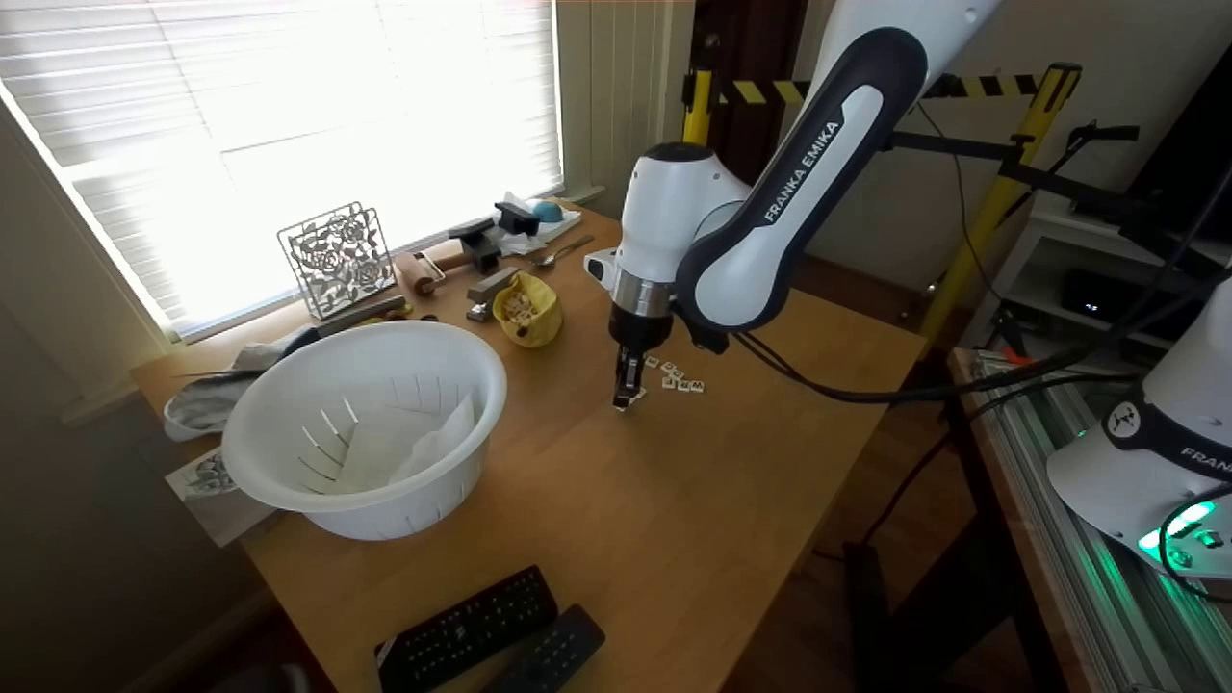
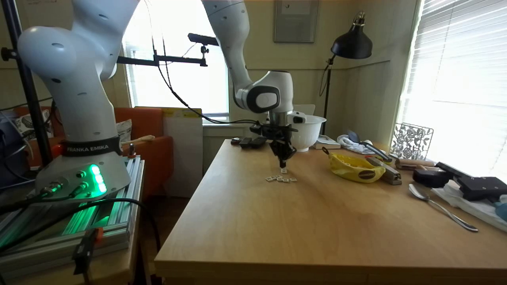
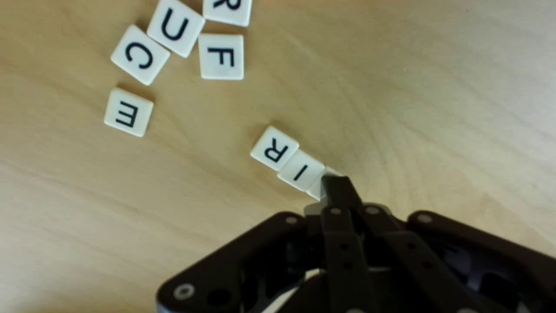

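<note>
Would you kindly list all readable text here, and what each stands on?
"FRANKA EMIKA": arm link
"FRANKA EMIKA": base collar
"U": letter tile
"C": letter tile
"E": letter tile
"F": letter tile
"R": letter tile, cut off in the wrist view
"R": letter tile
"I": letter tile touching that R
Partly covered tile: unreadable
Outermost tile in an exterior view: too small
Remotes: markings too small
Yellow pouch: label too blurred
Dark box: display too small

On the table (image 1: pixel 693 500) in an exterior view, bowl (image 1: pixel 395 520) left, letter tiles (image 1: pixel 683 385) right, remotes (image 1: pixel 472 630) near, spoon (image 1: pixel 566 250) far.
</note>
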